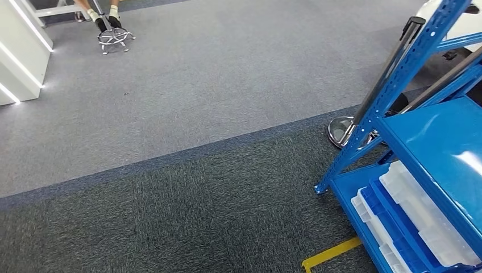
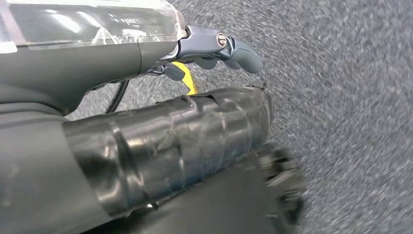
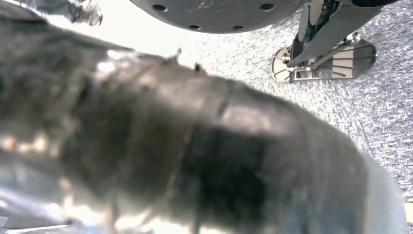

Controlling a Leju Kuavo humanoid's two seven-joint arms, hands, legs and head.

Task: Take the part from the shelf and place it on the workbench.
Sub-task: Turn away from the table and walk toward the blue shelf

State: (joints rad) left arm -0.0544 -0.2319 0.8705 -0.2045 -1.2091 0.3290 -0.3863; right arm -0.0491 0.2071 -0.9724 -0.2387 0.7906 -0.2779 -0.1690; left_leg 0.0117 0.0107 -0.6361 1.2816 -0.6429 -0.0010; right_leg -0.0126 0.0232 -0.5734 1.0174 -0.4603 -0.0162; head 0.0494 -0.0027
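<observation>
Shelf point(image 1: 423, 142) of blue steel stands at the right on grey carpet point(image 1: 187, 187), clear and blue part trays point(image 1: 409, 219) on its bottom level, while the left hand point(image 2: 214, 48) hangs over carpet with fingers open, holding nothing, the right hand's point(image 3: 195, 161) state blurred beyond telling.

No readable text, no labels or numbers on the blue shelf point(image 1: 437, 142) (glare-streaked), none on the carpet point(image 1: 199, 85)

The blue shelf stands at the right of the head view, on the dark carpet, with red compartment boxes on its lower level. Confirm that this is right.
Not quite. The boxes on the lower level are clear and blue, not red, as the head view shows. The rest holds: the blue shelf stands at the right of that view, on the dark carpet.
</observation>
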